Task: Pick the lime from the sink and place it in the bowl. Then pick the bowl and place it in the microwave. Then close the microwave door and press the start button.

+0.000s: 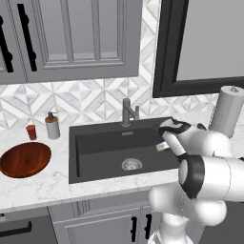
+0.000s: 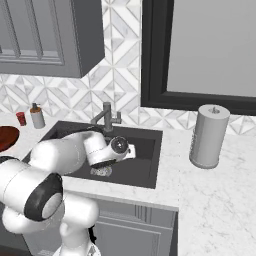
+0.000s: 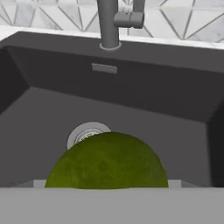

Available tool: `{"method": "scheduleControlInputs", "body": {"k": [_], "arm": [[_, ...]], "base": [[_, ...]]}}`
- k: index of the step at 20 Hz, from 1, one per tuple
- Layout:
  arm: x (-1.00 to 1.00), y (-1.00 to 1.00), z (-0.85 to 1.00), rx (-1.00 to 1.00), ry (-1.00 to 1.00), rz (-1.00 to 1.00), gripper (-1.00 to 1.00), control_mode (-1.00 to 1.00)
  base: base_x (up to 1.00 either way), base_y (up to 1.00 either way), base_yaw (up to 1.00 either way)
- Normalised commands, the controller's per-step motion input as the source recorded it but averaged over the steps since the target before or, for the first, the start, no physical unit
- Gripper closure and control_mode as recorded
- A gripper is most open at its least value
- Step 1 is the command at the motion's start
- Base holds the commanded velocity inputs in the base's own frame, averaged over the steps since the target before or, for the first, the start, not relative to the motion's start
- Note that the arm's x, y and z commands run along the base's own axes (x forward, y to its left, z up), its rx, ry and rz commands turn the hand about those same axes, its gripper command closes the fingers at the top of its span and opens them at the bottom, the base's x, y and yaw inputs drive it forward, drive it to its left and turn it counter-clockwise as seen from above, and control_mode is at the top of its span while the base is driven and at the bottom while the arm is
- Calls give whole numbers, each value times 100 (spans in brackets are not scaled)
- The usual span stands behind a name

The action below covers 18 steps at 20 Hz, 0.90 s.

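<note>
No text, label, brand, number or sign can be read on anything in these views. The soap dispenser [image 1: 52,127], the small red cup [image 1: 31,132], the paper towel roll [image 2: 209,136] and the cabinet fronts [image 1: 71,38] carry no lettering, and the small plate on the sink [image 3: 131,105] back wall is blank.

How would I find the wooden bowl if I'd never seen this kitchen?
Start at the big dark sink. Look left along the white counter to the wide, shallow, reddish-brown bowl. It's much bigger and flatter than the small red cup and soap bottle behind it.
</note>
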Motion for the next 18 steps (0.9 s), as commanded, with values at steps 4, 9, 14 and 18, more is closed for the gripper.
{"method": "scheduleControlInputs", "body": {"k": [4, 9, 14, 18], "arm": [[-64, 1, 100, 5, 0, -1, 100, -100], [-48, 0, 100, 9, 7, 0, 100, -100], [-44, 1, 100, 8, 14, -3, 100, -100], [-44, 4, 69, 0, 6, -18, 100, -100]], "base": [[0, 0, 0], [0, 0, 0], [0, 0, 0], [0, 0, 0]]}}
